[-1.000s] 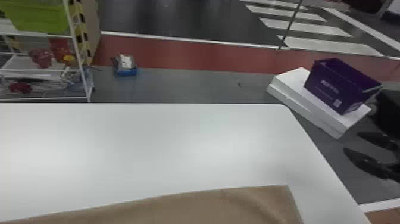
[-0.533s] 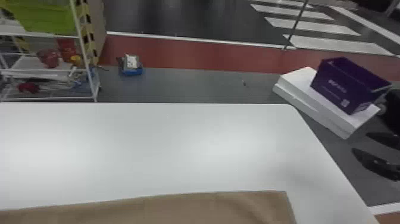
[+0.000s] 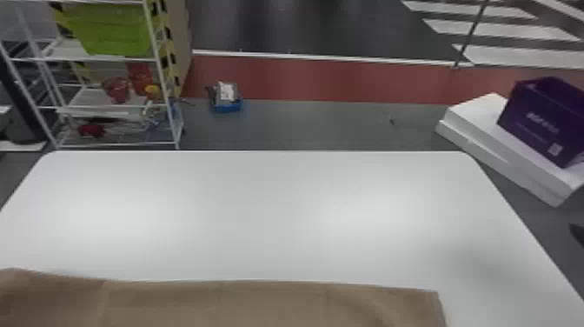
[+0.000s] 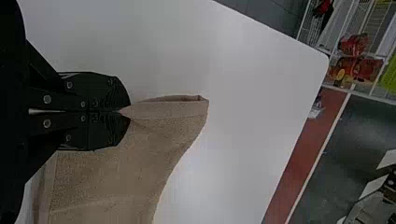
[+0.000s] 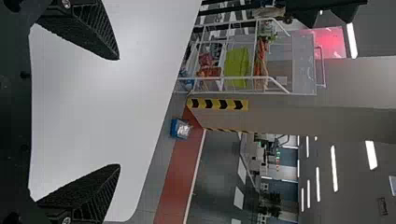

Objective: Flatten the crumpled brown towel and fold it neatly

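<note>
The towel (image 3: 269,304) is lying on the near part of the table (image 3: 260,208), looking largely flattened, with neat folding seemingly remaining. The left gripper (image 4: 127,111) is pinching its edge between closed jaws; the right gripper (image 5: 119,112) is holding nothing, jaws spread wide.

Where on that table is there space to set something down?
The widest bare stretch of the table lies between the brown towel and the far edge. A smaller patch lies between the towel's right end and the table's right edge. The near side is crowded: the towel lies there, pinched by the left gripper.
</note>
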{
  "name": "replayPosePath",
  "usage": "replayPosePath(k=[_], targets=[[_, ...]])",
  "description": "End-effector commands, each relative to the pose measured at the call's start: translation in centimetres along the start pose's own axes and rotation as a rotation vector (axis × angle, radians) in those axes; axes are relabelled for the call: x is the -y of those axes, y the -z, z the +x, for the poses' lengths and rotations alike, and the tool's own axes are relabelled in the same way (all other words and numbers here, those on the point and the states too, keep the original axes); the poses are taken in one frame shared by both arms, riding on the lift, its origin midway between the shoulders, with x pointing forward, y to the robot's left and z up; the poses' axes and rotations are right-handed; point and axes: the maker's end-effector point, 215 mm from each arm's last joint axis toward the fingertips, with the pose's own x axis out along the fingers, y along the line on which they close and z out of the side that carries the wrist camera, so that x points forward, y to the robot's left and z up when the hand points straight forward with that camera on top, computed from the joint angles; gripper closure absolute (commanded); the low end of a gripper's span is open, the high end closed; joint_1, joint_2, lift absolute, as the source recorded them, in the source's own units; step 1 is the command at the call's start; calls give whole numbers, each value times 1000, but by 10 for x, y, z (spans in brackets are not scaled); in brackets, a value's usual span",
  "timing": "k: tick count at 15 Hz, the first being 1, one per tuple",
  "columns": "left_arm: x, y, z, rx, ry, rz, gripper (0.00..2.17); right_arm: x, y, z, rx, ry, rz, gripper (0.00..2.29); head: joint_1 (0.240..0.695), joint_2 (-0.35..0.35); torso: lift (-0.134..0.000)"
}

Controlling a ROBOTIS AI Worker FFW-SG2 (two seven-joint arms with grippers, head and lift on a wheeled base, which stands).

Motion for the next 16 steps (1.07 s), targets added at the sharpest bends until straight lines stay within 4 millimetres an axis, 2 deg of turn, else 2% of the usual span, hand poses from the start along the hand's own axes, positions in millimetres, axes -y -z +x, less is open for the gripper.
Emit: replayPosePath(k=[1, 2, 5, 9, 11, 16], targets=[[39, 4, -18, 27, 53, -25, 1430, -2, 3, 0, -2, -2, 1, 49, 695, -131, -124], [62, 10, -27, 32, 86, -47, 1430, -4, 3, 2, -4, -8, 1, 49, 695, -131, -124], [128, 16, -34, 25, 162, 60, 1430, -7, 7, 8, -16, -20, -2, 49, 695, -222, -124], [214, 26, -7, -19, 265, 201, 1430, -11, 9, 12, -23, -30, -15, 46, 695, -343, -124], [247, 38, 2, -46, 309, 247, 1430, -10, 10, 10, -26, -30, -18, 49, 695, -350, -124], [309, 80, 14, -126, 377, 327, 1430, -10, 11, 11, -23, -31, -38, 49, 695, -350, -124]])
